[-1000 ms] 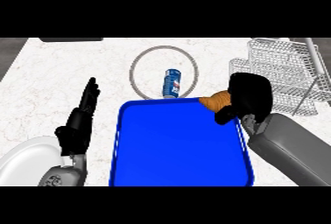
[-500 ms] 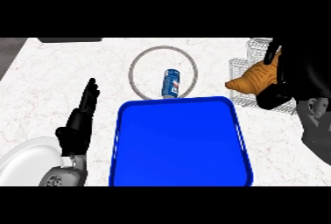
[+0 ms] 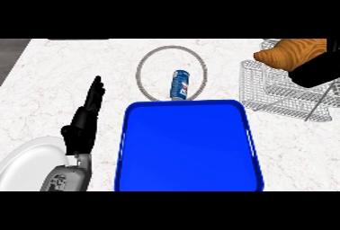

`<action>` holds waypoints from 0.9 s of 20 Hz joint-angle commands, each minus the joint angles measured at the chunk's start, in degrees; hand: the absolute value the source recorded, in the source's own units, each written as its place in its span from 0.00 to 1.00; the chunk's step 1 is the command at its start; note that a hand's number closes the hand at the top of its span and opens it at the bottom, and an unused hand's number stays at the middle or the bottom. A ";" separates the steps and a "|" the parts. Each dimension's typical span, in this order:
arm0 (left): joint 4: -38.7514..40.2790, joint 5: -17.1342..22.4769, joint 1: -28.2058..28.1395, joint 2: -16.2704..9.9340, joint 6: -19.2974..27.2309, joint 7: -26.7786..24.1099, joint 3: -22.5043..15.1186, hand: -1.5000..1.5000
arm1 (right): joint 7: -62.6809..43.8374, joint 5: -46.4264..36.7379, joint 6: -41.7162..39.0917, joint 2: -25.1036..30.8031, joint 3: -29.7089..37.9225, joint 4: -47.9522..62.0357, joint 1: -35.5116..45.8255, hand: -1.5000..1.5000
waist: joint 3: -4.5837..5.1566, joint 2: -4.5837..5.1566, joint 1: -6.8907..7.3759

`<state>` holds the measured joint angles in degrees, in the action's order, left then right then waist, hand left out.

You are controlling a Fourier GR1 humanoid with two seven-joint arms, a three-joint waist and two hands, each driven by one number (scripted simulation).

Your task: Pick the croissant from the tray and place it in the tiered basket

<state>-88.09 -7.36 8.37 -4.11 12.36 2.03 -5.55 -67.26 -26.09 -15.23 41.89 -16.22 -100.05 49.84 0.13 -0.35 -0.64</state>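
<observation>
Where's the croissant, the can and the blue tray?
croissant (image 3: 292,53), head view, its golden middle
can (image 3: 180,83), head view, its blue side
tray (image 3: 187,146), head view, its bare blue floor

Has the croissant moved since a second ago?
Yes. The croissant, in the right hand, went from the blue tray's far right corner up and right, over the wire basket.

Right robot hand (image 3: 317,72) mostly off-frame.

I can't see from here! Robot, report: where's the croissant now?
Right hand shut on croissant, above tiered basket. Left hand open, resting left. Tray bare. Nothing blocking.
</observation>
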 commanded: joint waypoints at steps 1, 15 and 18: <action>-0.85 0.70 1.11 0.00 -0.96 2.30 -0.04 0.50 | -5.54 -3.38 -2.18 -0.78 0.60 8.58 2.11 1.00 | -0.06 0.48 1.43; -0.95 -0.13 2.24 0.47 -1.14 1.45 0.34 0.50 | 11.99 -14.79 0.34 0.64 6.20 24.81 -0.27 1.00 | -0.13 0.45 1.12; -2.85 -0.58 -1.22 0.54 -1.78 0.23 -1.13 0.50 | 16.91 -15.66 2.96 1.08 8.83 29.62 -2.89 1.00 | -0.14 0.47 1.31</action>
<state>-88.96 -8.29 8.89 -3.09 11.85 2.51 -6.19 -53.76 -39.42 -15.04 42.92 -9.29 -76.36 48.98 0.03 0.08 0.46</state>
